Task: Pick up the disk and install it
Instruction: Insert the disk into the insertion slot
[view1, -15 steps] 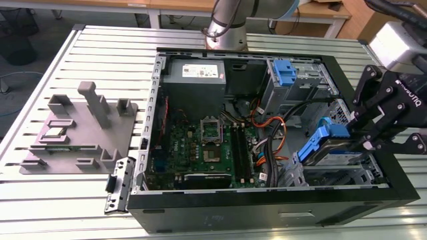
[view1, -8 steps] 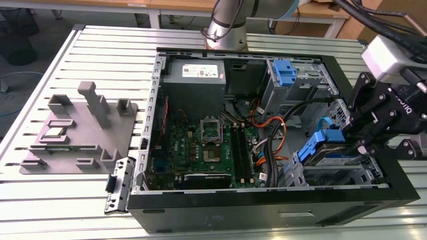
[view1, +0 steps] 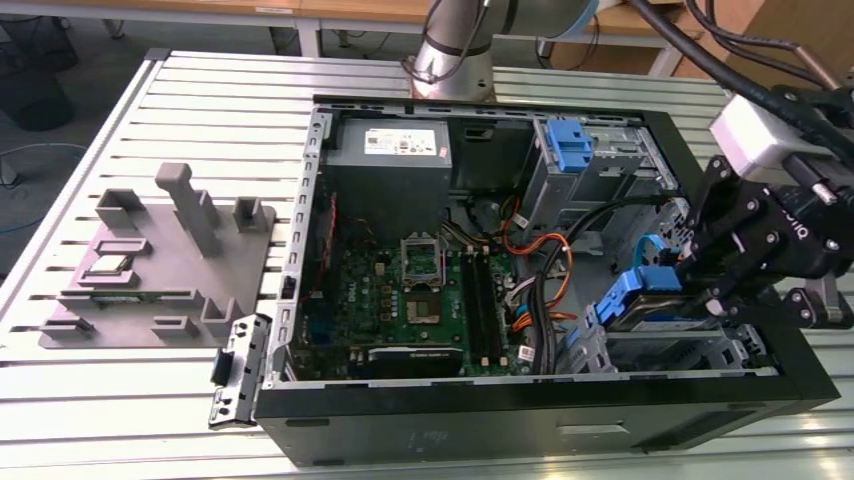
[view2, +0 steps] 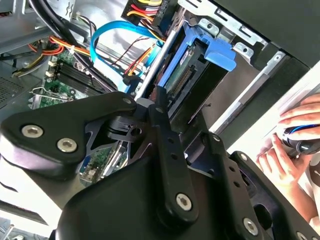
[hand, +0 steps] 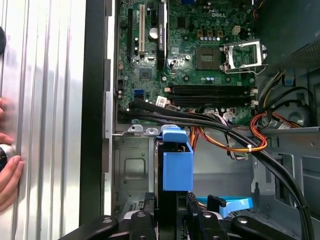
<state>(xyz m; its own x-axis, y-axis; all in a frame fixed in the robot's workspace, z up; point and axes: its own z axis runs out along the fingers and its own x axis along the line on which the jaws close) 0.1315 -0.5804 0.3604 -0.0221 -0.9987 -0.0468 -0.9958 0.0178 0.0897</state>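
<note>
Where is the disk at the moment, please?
The disk is at the exterior view's right, inside the case, held in the gripper just above the metal drive bay, beside the motherboard.

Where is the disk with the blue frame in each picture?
Exterior view: the disk is at the exterior view's right, above the drive bay.
Second wrist view: the disk is next to the blue cable.
First wrist view: the disk is beside the drive bay.
Shared landmark: the green motherboard.
</note>
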